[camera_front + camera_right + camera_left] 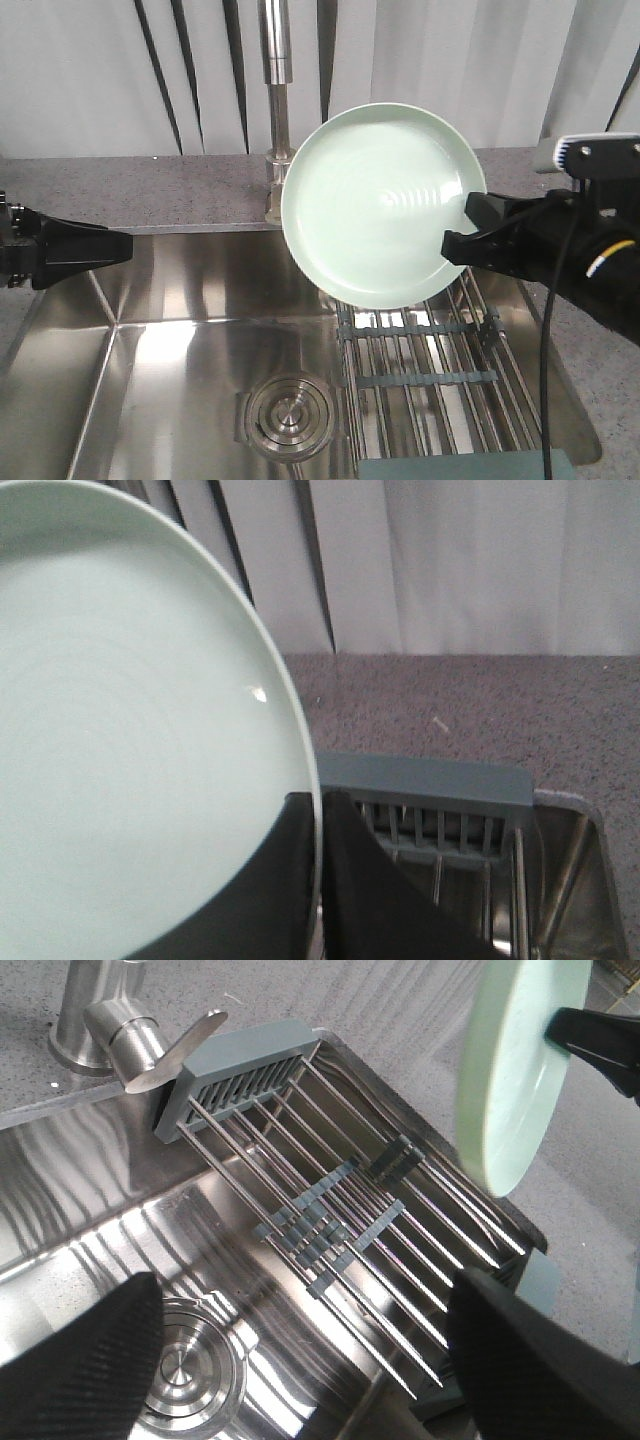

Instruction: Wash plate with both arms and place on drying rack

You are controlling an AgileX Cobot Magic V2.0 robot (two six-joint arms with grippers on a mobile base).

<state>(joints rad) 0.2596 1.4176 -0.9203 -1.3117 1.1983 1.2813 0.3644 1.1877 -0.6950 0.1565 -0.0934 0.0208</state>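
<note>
Plate: pale mint plate (380, 205) in the air at centre-right of frame, face to camera, above the far end of the drying rack (420, 350), not touching it
Right arm: right gripper (462, 228) clamped on the plate's lower-right rim
Left arm: left gripper (120, 244) at left edge, jaws spread, empty, well apart from the plate
Done: plate in hand; washed or not, cannot tell; faucet (277, 60) dry
Left: likely lowering onto the rods, letting go
Surface: steel sink (180, 330), rack across its right side, grey speckled counter (150, 185)
Room: white curtain (90, 70) behind
</note>
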